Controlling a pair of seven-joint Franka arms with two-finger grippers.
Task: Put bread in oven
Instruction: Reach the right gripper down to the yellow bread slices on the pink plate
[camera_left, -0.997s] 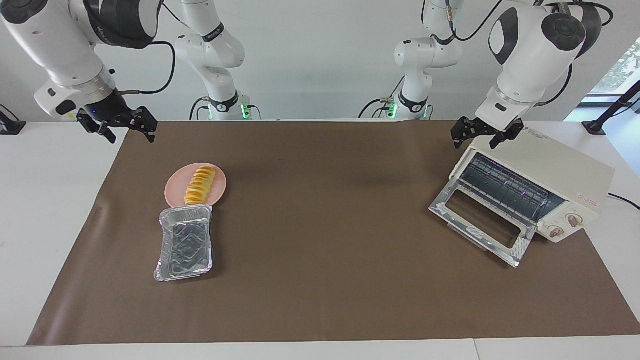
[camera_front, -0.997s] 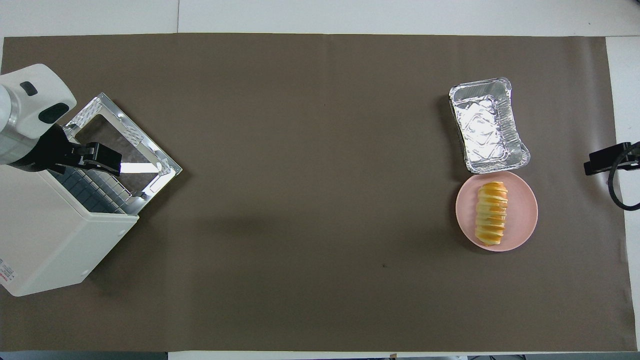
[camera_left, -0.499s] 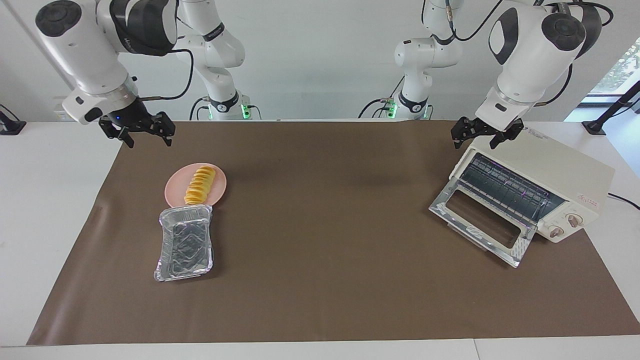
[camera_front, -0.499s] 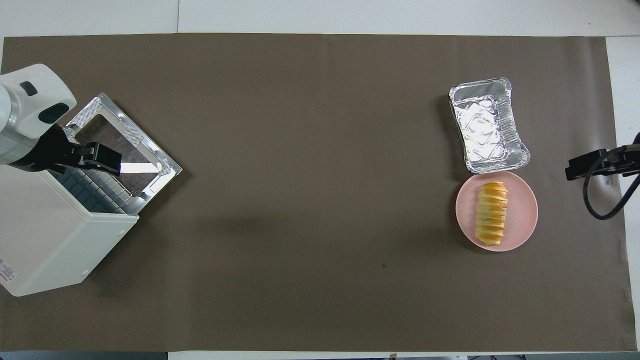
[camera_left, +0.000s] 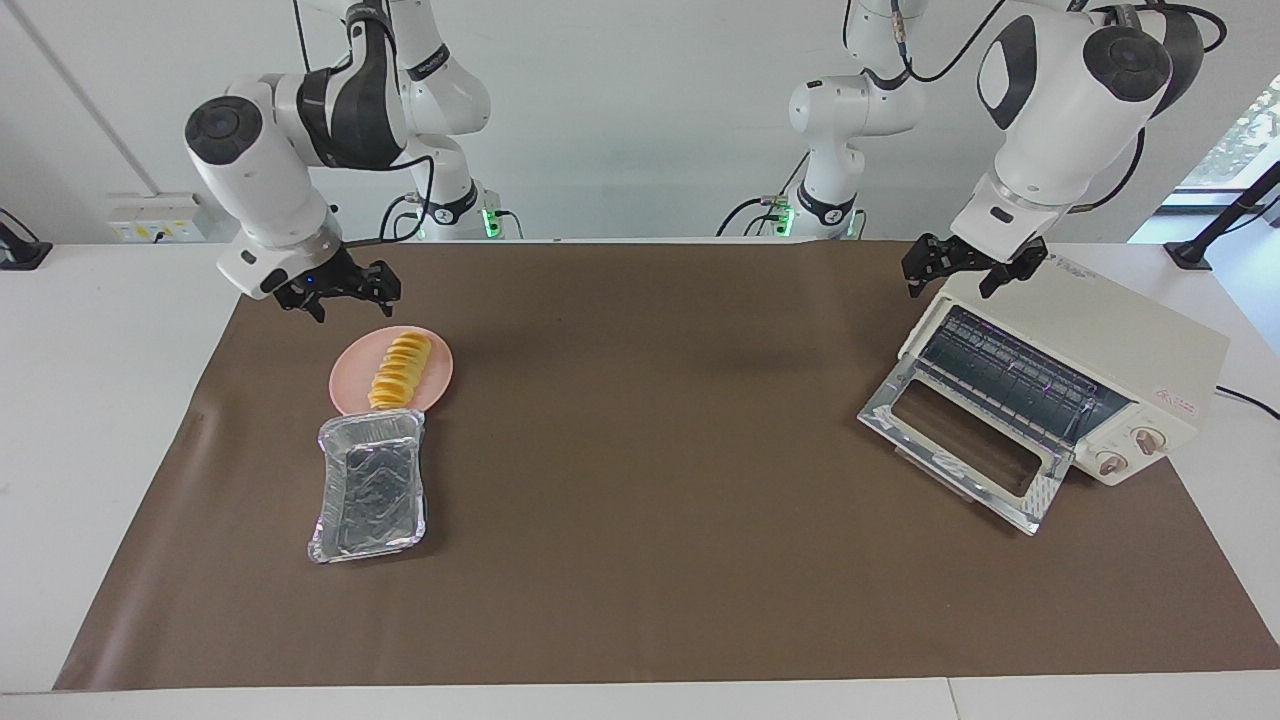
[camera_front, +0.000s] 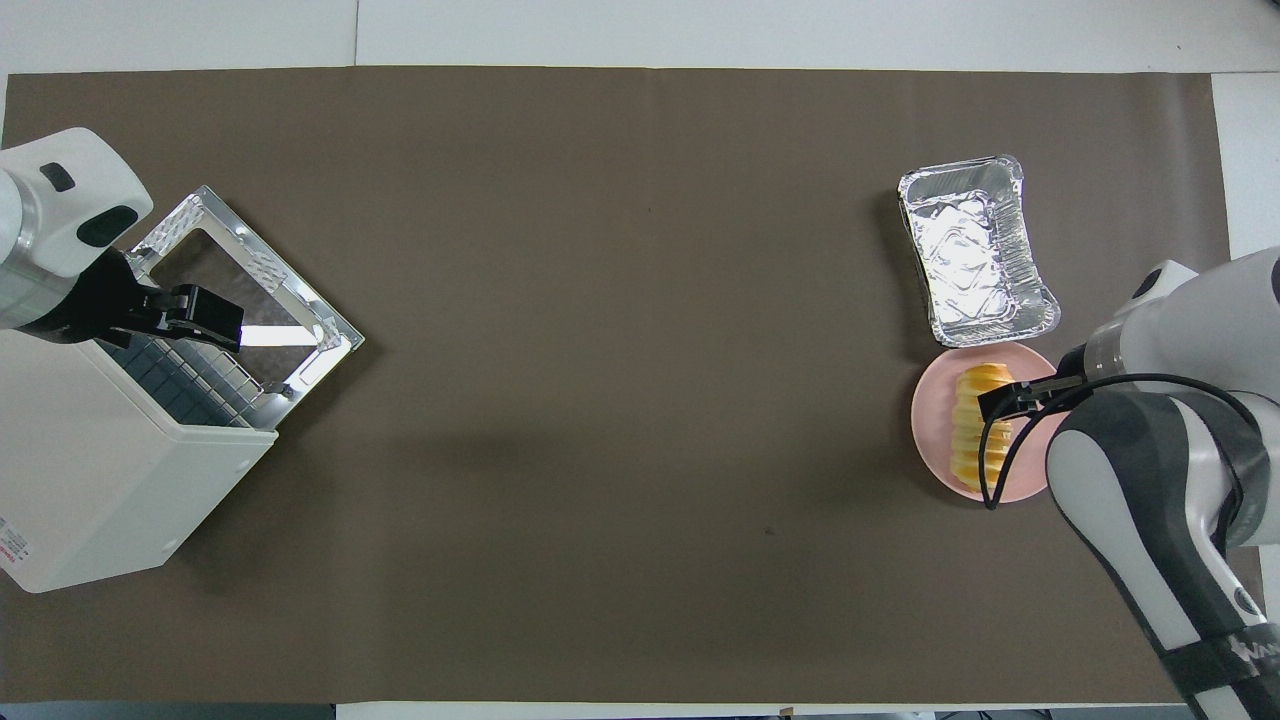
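Note:
The yellow-orange ridged bread (camera_left: 400, 370) lies on a round pink plate (camera_left: 345, 388) toward the right arm's end of the table; it also shows in the overhead view (camera_front: 972, 440). My right gripper (camera_left: 348, 298) hangs open in the air over the middle of the plate, apart from the bread; in the overhead view (camera_front: 1005, 402) it covers part of the bread. The cream-white oven (camera_left: 1110, 345) stands at the left arm's end with its glass door (camera_left: 960, 450) dropped open. My left gripper (camera_left: 950, 284) waits open over the oven's top front edge (camera_front: 215, 318).
A crinkled silver foil tray (camera_left: 368, 485) lies against the plate, farther from the robots. A brown mat (camera_left: 650, 450) covers the table between plate and oven. The oven's wire rack (camera_left: 1010, 378) shows inside the opening.
My right arm has swung in from off the mat toward the table's middle and come down, so its gripper is now over the plate. The left arm, bread and oven have not moved.

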